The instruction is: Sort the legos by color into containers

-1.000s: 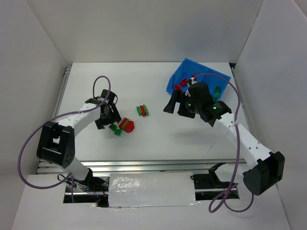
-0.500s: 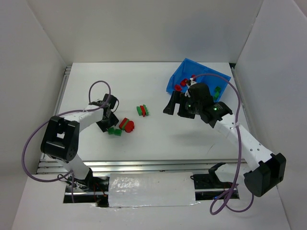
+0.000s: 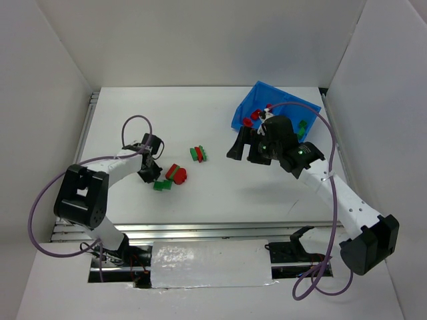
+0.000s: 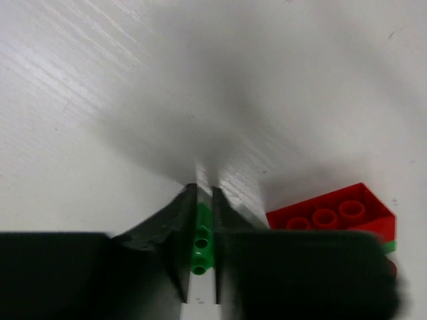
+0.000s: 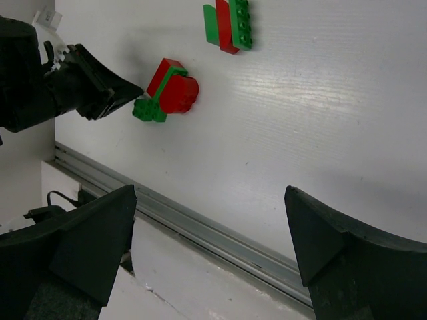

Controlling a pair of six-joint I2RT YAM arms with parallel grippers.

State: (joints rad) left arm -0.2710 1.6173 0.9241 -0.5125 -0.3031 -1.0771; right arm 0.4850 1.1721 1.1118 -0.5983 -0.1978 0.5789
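My left gripper (image 3: 153,175) is down at the table and nearly shut beside a small green lego (image 4: 202,243), which lies outside the jaws. A red lego (image 4: 330,213) lies just to its right. It belongs to a red and green cluster (image 3: 176,174), and a loose green lego (image 3: 162,186) sits beside that cluster. A second group of green and red legos (image 3: 198,154) lies further right. The blue containers (image 3: 248,107) stand at the back right and hold red and green legos. My right gripper (image 3: 244,147) hovers open and empty beside them.
White walls close in the table on the left, back and right. A metal rail (image 5: 220,230) runs along the table's near edge. Purple cables loop over both arms.
The left gripper's jaws have nearly closed beside the green lego and the gripper has come down to the table. The right arm has barely moved.
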